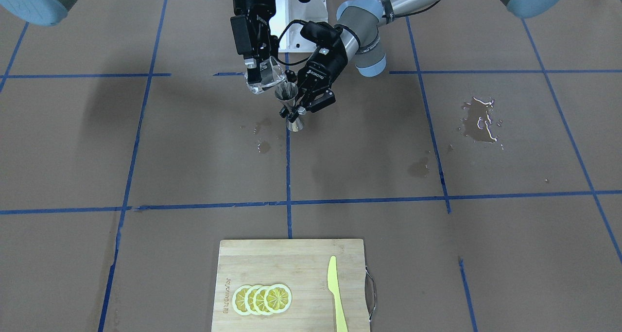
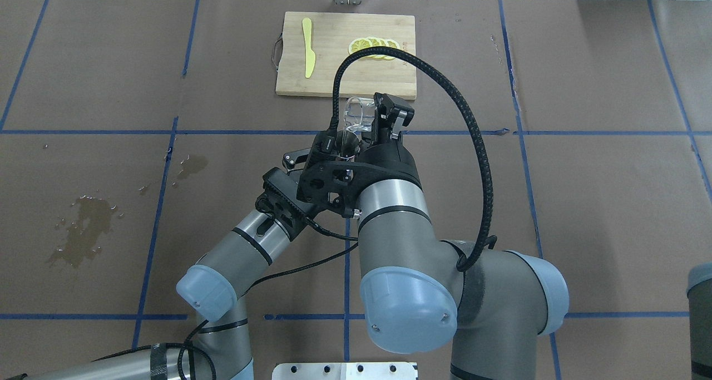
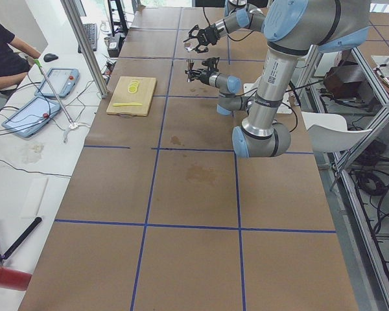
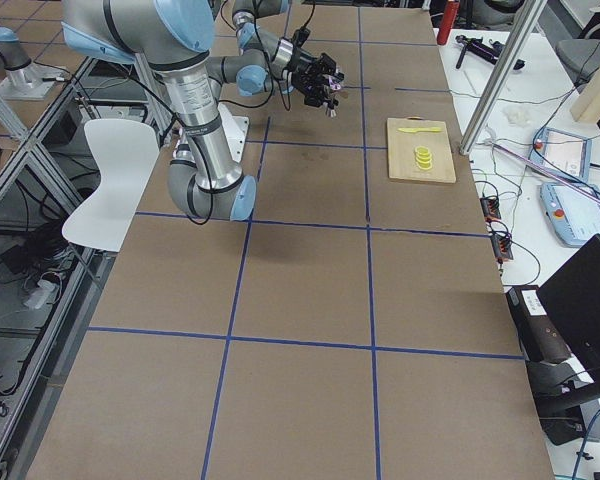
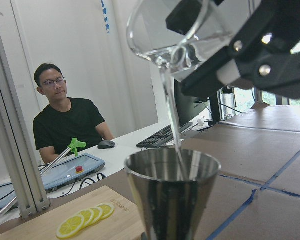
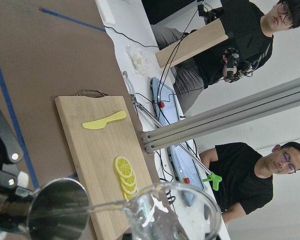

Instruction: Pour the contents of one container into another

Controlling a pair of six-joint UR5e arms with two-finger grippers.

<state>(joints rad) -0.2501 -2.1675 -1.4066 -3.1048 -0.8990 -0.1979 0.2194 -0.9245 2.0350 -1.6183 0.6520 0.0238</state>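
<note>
Liquid falls in a thin clear stream [image 5: 171, 110] from the lip of the small transparent glass beaker-cup [image 5: 165, 30]. The cup is tilted just above the shiny steel hourglass-shaped jigger [image 5: 172, 200], near the robot's side of the brown paper-covered tabletop [image 1: 364, 166]. The right tool [image 1: 259, 72] pinches the cup's wall. The left tool [image 1: 293, 111] clamps the jigger's waist; its base is held clear of the tabletop. Pouring well calls for a gentle tilt, the lip centred over the mouth, the jigger level, and righting the cup before it brims. Wet puddles [image 1: 478, 120] lie nearby.
</note>
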